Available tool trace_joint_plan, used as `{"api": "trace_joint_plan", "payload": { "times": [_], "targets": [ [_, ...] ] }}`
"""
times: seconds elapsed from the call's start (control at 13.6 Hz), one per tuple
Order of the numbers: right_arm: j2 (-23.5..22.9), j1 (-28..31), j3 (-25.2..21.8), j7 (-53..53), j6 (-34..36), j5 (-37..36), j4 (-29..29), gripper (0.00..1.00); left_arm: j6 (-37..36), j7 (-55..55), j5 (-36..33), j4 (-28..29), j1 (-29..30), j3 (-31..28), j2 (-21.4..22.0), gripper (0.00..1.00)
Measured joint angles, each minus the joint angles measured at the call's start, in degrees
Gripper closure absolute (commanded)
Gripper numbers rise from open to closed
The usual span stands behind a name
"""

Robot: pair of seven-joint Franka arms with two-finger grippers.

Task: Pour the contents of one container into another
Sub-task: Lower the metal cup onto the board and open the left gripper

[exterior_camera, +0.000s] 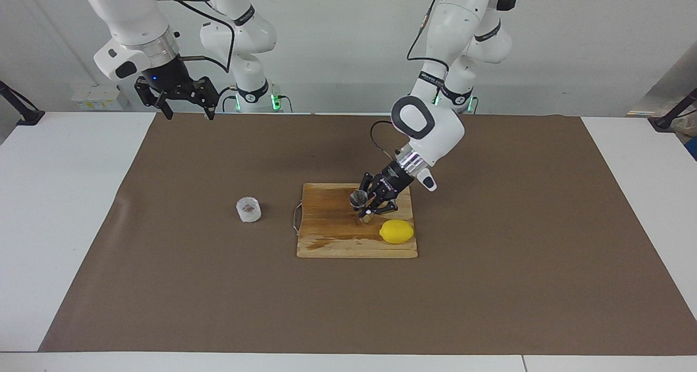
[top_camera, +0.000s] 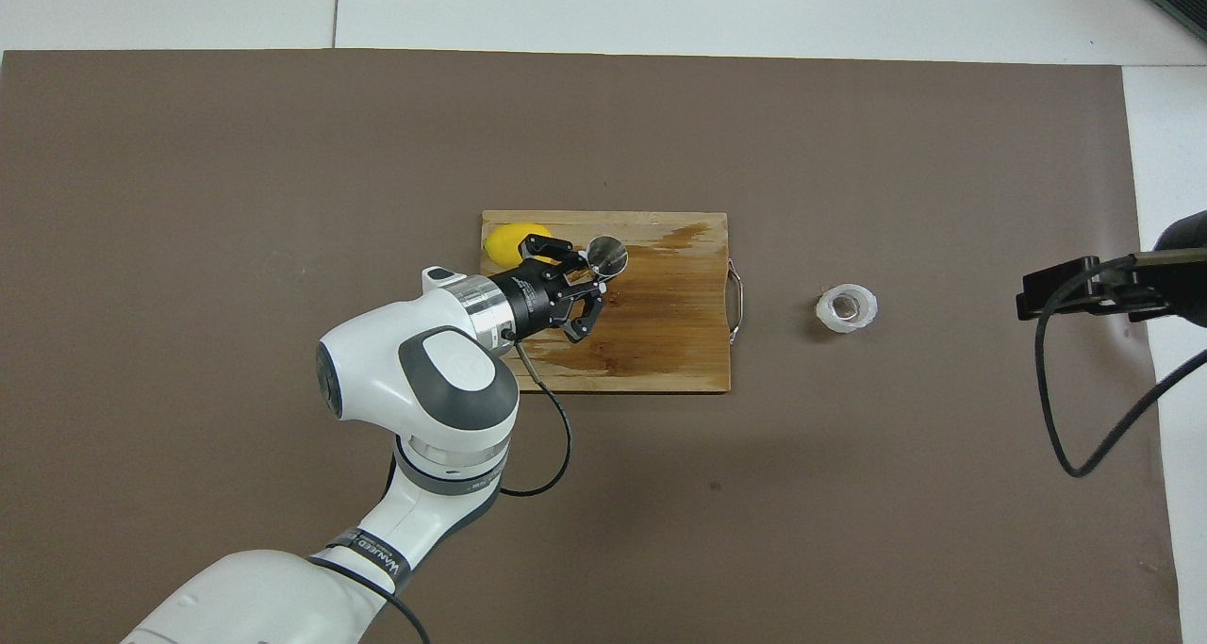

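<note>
The small clear plastic cup [exterior_camera: 249, 209] with brownish contents stands upright on the brown mat, beside the cutting board toward the right arm's end; it also shows in the overhead view [top_camera: 846, 308]. The shiny steel jigger [exterior_camera: 360, 204] is held in my left gripper above the wooden cutting board [exterior_camera: 326, 236], and shows from above [top_camera: 608, 255]. My left gripper [exterior_camera: 372, 207] is low over the board, closed on the jigger, its fingertips right at the jigger; from above [top_camera: 590, 286] the jigger is at the tip of one finger. My right gripper [exterior_camera: 187, 104] is open and waits raised, away from the cup.
A yellow lemon [exterior_camera: 396, 231] lies on the board's corner, close beside the left gripper and farther from the robots than the jigger. The board [top_camera: 660, 342] has a wet stain and a metal handle [top_camera: 736, 300] on the side facing the cup.
</note>
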State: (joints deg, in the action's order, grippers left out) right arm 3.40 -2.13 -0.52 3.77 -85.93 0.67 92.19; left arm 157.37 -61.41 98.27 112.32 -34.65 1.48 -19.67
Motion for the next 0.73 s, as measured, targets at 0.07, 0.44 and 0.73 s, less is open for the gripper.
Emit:
{"api": "trace_joint_plan", "payload": {
  "times": [0.07, 0.44, 0.73],
  "targets": [
    [0.0, 0.0, 0.0, 0.0, 0.0, 0.0, 0.0, 0.0, -1.1, 0.6, 0.0, -0.6, 0.6, 0.1, -0.4, 1.0],
    [0.0, 0.0, 0.0, 0.0, 0.0, 0.0, 0.0, 0.0, -3.2, 8.9, 8.8, -1.5, 1.3, 0.4, -1.4, 1.0],
    [0.0, 0.0, 0.0, 0.0, 0.0, 0.0, 0.0, 0.0, -4.5, 17.4, 19.9, -1.3, 1.1, 1.1, -2.1, 1.0]
  ]
}}
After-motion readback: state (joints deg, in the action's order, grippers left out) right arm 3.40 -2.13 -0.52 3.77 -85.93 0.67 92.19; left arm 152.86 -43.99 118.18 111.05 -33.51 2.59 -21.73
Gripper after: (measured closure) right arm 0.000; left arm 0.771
